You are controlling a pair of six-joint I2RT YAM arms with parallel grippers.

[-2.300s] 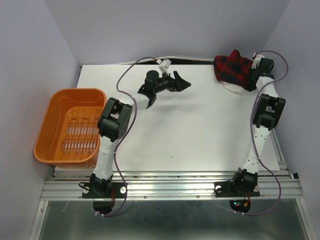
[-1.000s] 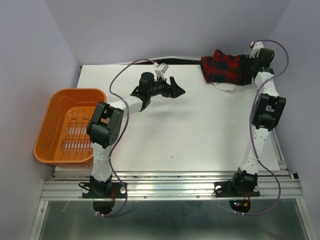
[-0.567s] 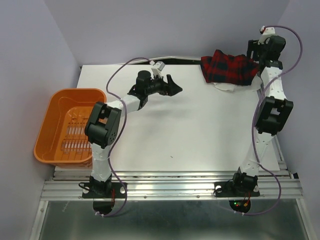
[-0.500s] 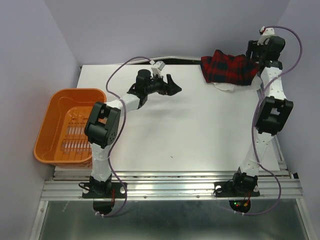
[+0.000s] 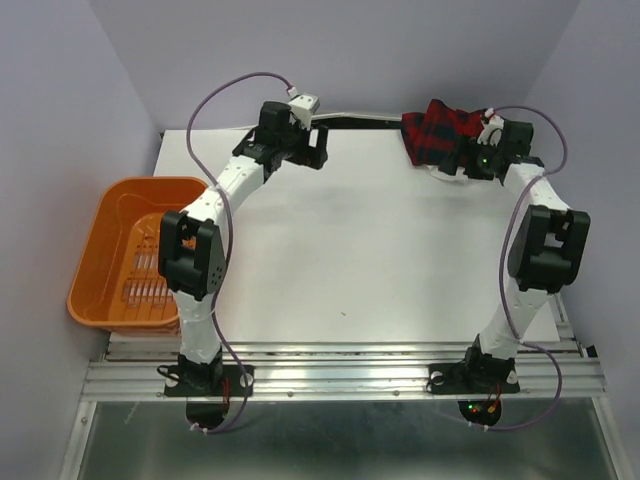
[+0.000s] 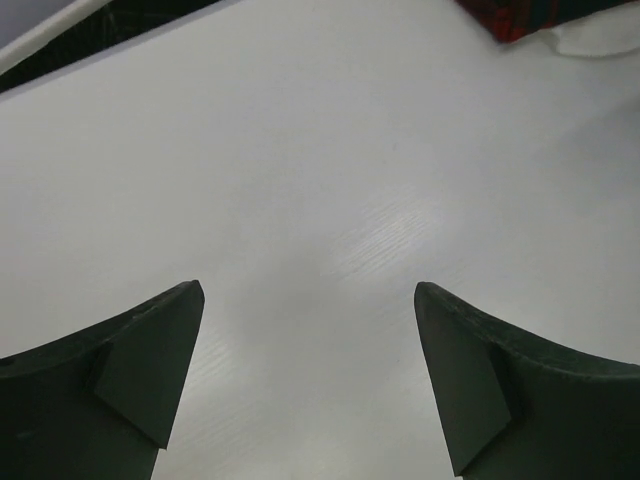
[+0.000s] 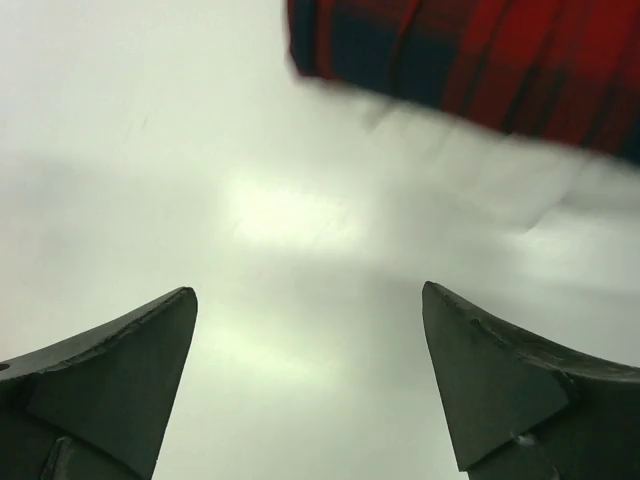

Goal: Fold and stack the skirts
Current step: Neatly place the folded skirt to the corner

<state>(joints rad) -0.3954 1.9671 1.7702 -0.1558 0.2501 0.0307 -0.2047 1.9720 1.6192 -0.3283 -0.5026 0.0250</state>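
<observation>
I'm seeing the skirt [image 7: 470,60] lying crosswise just beyond my right jaws — the nearer pair — both pairs gaping, holding nothing.

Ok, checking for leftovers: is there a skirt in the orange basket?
No, the orange basket shows only its bare slotted floor; the plaid skirt lies on the table.

The white bench [image 5: 380,250] carries one crumpled red-and-dark plaid skirt [image 5: 440,132], which lies at its far right corner close to the back edge. A patch of white cloth [image 6: 600,40] pokes out from under the skirt's near side, flat on the bench
</observation>
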